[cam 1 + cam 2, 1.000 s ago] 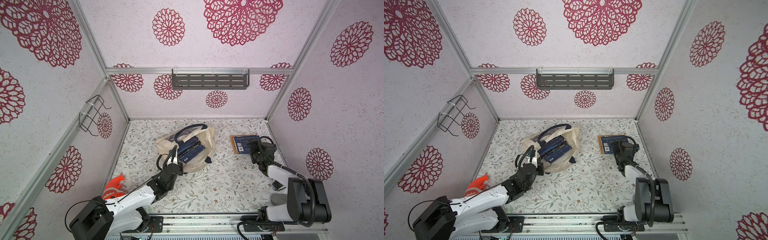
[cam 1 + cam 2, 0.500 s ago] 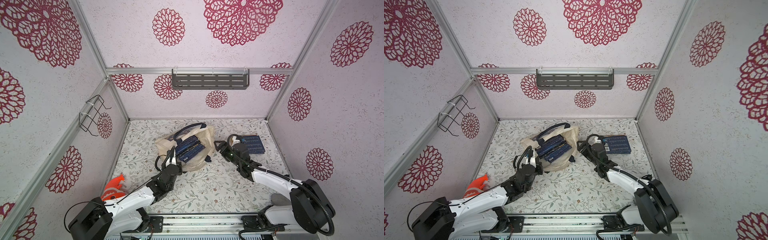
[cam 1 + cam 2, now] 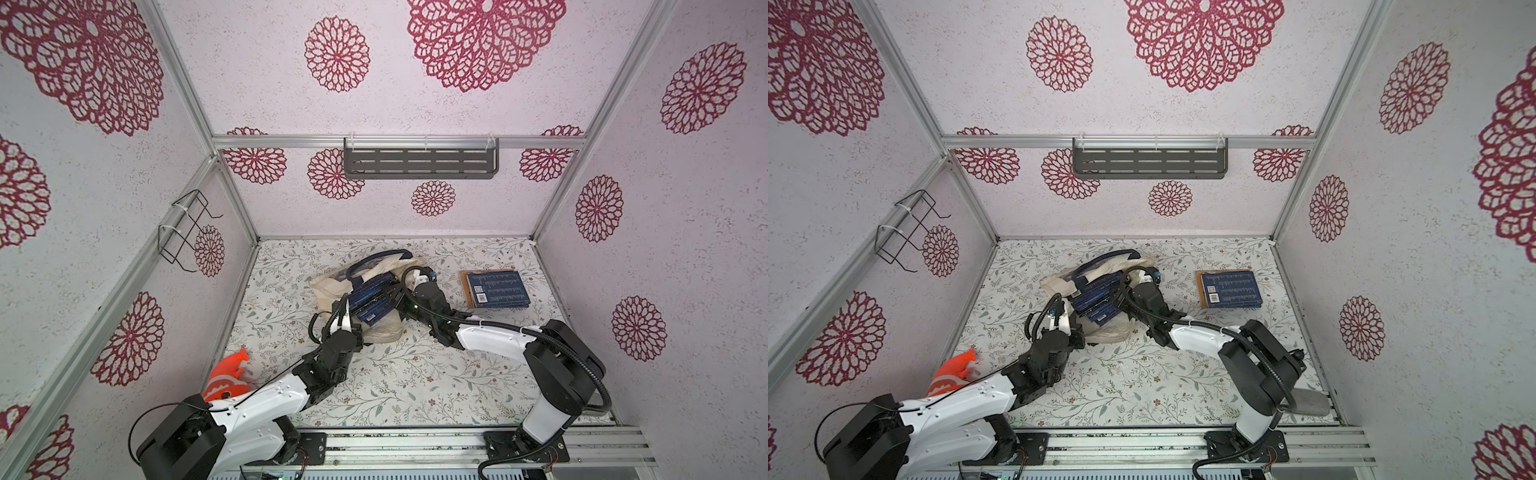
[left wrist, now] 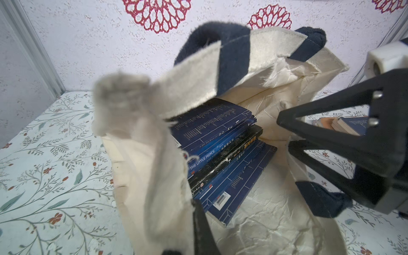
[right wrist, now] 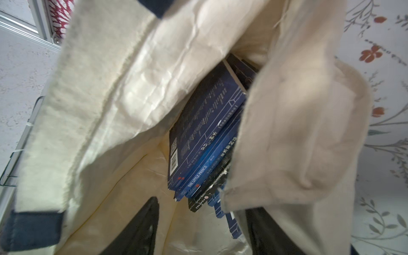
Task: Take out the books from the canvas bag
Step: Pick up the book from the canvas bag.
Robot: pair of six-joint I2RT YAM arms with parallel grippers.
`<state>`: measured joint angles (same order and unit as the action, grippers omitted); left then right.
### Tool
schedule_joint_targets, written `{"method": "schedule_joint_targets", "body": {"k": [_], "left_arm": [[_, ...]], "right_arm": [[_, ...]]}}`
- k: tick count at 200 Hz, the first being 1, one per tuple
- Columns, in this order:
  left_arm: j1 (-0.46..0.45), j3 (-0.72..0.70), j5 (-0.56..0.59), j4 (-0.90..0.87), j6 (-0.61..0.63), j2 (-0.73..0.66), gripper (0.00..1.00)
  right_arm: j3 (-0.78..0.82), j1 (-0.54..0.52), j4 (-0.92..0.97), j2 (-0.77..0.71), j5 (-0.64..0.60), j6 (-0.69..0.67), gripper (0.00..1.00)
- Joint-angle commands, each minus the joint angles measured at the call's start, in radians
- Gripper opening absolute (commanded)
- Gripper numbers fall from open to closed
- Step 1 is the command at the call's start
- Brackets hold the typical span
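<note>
Right tool (image 4: 283,132): jaws partly apart, gripping nothing, tips at the mouth of the canvas bag (image 4: 276,220), just short of the books (image 4: 220,143) slanted inside it. One blue spine reads "THE LITTLE PRINCE", the other cover text is too small to read, and a white barcode label (image 4: 221,199) sits on the book nearest the left tool (image 3: 346,309), which is closed, pinching the bag's cream rim opposite the right tool. Behind the right tool, well apart on the desk (image 3: 395,382): a stack (image 3: 496,288) of blue books over an orange-brown cover, barcode up.
</note>
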<state>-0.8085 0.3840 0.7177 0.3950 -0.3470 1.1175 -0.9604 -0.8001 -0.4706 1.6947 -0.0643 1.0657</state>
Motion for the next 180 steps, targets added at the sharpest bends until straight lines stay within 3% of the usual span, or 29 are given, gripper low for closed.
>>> {"method": "schedule_joint_targets", "body": {"k": [1, 39, 91, 180], "left_arm": [[-0.018, 0.0, 0.002, 0.018, 0.017, -0.027, 0.0], [-0.018, 0.006, 0.002, 0.004, 0.014, -0.03, 0.0], [-0.018, 0.003, 0.002, -0.005, 0.012, -0.049, 0.0], [-0.017, -0.026, -0.039, 0.021, 0.023, -0.091, 0.0]], "right_arm": [[0.018, -0.028, -0.053, -0.054, -0.074, -0.011, 0.65], [0.032, -0.097, 0.031, -0.151, -0.204, -0.096, 0.69], [0.047, -0.134, 0.076, -0.195, -0.241, -0.088, 0.72], [-0.181, -0.125, 0.114, 0.089, -0.124, -0.055, 0.63]]}}
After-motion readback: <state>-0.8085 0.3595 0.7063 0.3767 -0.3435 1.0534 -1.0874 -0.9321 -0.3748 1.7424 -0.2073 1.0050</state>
